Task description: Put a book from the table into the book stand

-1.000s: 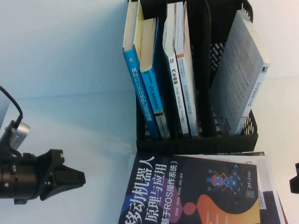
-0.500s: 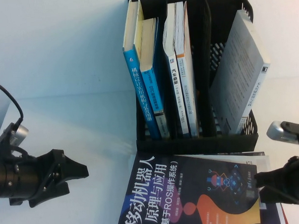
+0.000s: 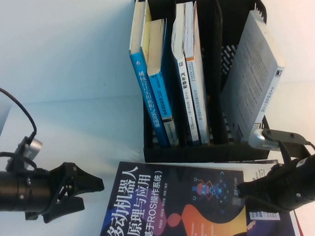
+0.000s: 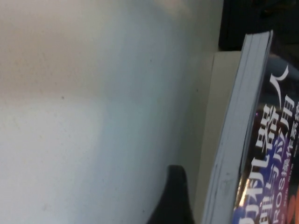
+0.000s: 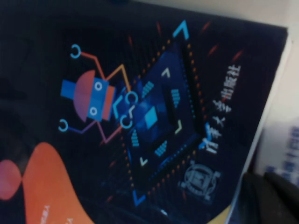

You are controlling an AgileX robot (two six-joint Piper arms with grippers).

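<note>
The book point(image 3: 172, 206), black with a big white Chinese title, orange and purple blobs and a blue circuit graphic, lies flat on the white table point(image 3: 69, 127) just in front of the black book stand point(image 3: 214, 68). My left gripper point(image 3: 93, 195) is open and empty, just left of the book's left edge. Its wrist view shows the book's page edge point(image 4: 233, 140) beside one finger point(image 4: 173, 198). My right gripper point(image 3: 245, 191) is against the book's right edge. Its wrist view shows the cover point(image 5: 140, 116) close up.
The stand holds blue-spined books point(image 3: 152, 92) in its left slot, white books point(image 3: 190, 80) in the middle and a grey book point(image 3: 255, 77) leaning in the right slot. Other books point(image 3: 269, 217) lie under the black book.
The right arm has come in from the right to the book's right edge. The book has slid left. The left gripper has moved right toward the book.
</note>
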